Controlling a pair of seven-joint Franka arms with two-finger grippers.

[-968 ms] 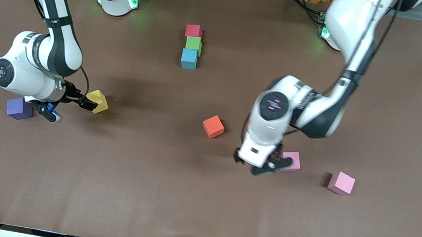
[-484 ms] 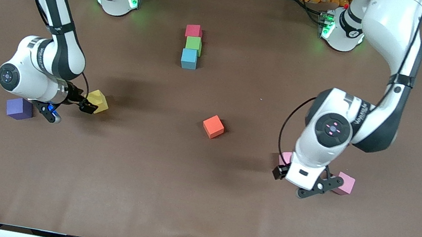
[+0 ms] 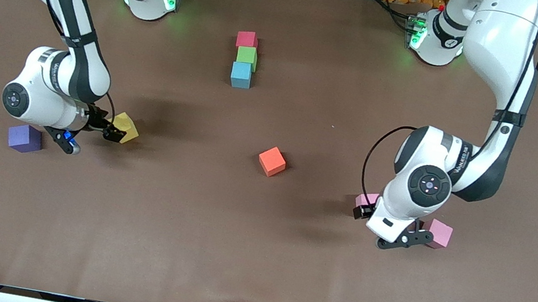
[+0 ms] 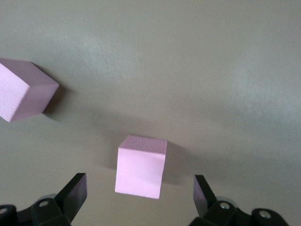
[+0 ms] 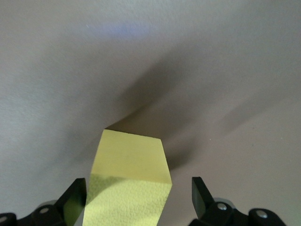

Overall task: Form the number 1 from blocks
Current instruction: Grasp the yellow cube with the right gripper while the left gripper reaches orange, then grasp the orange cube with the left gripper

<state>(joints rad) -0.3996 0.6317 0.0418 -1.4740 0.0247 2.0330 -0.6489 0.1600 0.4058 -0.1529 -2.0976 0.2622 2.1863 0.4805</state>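
Look at the middle of the bench [image 3: 251, 257], toward the robots' bases: you have the red block [image 3: 247, 39], the green block [image 3: 247, 54] and the blue block [image 3: 241, 74] lying in a touching line, red nearest the bases and blue nearest the front camera. The orange block [image 3: 272, 161] sits alone, nearer the camera than that line and well apart from it.

Your right gripper [image 3: 88, 134] is down at the yellow block [image 3: 124, 127], toward the right arm's end of the bench. In the right wrist view its jaws stand spread with the yellow block [image 5: 129, 186] between the fingertips, one on each side; you cannot tell whether they touch it yet. The purple cube [image 3: 24, 138] rests just beside that gripper.

Your left gripper [image 3: 393, 234] hangs over the two pink cubes [image 3: 436, 233] toward the left arm's end, jaws spread wide and holding nothing. In the left wrist view one pink cube [image 4: 140, 166] lies between the fingertips, with the second pink cube [image 4: 24, 91] off to one side.
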